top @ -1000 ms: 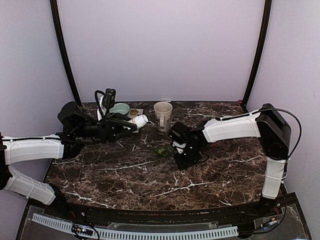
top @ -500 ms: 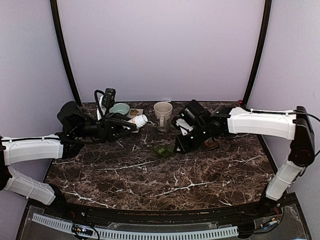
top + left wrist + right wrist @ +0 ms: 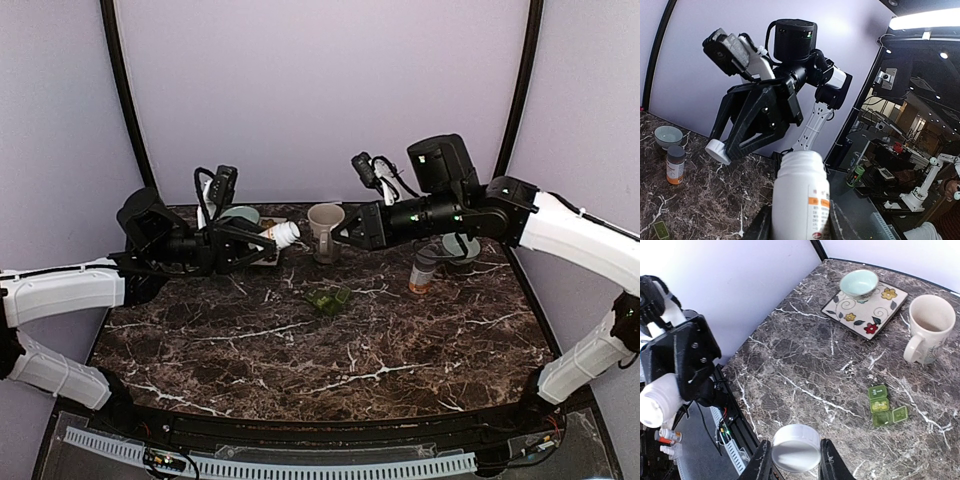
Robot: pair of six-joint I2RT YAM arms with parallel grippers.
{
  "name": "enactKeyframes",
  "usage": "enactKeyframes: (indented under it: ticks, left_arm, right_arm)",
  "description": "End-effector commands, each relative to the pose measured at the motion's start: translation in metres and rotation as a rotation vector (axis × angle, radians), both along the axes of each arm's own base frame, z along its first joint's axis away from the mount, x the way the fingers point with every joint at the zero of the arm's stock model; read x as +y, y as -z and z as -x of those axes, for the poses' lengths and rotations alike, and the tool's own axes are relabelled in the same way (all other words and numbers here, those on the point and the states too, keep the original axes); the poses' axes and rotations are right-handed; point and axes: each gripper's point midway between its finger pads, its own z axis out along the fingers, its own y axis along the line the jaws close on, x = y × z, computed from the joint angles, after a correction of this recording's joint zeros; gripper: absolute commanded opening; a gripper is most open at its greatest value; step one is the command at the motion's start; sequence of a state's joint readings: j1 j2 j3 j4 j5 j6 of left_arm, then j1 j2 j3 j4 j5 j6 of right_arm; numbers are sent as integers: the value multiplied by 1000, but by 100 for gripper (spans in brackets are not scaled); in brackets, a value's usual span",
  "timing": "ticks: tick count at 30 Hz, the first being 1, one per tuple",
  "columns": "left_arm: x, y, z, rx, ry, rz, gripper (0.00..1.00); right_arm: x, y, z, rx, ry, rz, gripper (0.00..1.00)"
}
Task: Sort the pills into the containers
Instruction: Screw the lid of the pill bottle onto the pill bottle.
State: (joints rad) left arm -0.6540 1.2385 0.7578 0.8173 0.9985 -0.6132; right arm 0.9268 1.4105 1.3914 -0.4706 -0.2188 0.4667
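The dark green pill box (image 3: 328,299) lies open on the marble, also in the right wrist view (image 3: 882,405). No pills show. My left gripper (image 3: 262,240) is shut on a white pill bottle (image 3: 801,195), held off the table with its uncapped neck (image 3: 285,236) pointing right. My right gripper (image 3: 338,234) hangs raised near the mug, facing the left one, and is shut on the bottle's white cap (image 3: 796,447). That cap (image 3: 717,150) also shows in the left wrist view.
A cream mug (image 3: 325,228) stands at the back centre. A pale green bowl (image 3: 859,282) sits on a flowered square plate (image 3: 875,315) at the back left. An amber pill bottle (image 3: 423,270) and another bowl (image 3: 462,246) stand under the right arm.
My right arm has risen from beside the pill box and swung back to mug height, uncovering the amber bottle. The left gripper with the white bottle has lifted slightly.
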Motion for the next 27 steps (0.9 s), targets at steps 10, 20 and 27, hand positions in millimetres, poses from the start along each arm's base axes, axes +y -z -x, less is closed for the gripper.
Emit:
enactKeyframes:
  ticks: [10, 20, 27]
  left_arm:
    - [-6, 2, -5, -5, 29, -36, 0]
    - [-7, 0, -5, -7, 40, -38, 0]
    - [-7, -4, -3, -14, 53, -30, 0]
  right_arm:
    - [25, -81, 47, -82, -147, -192, 20]
    - [37, -77, 57, -68, -195, -180, 20]
    - [45, -71, 60, -53, -223, -171, 20]
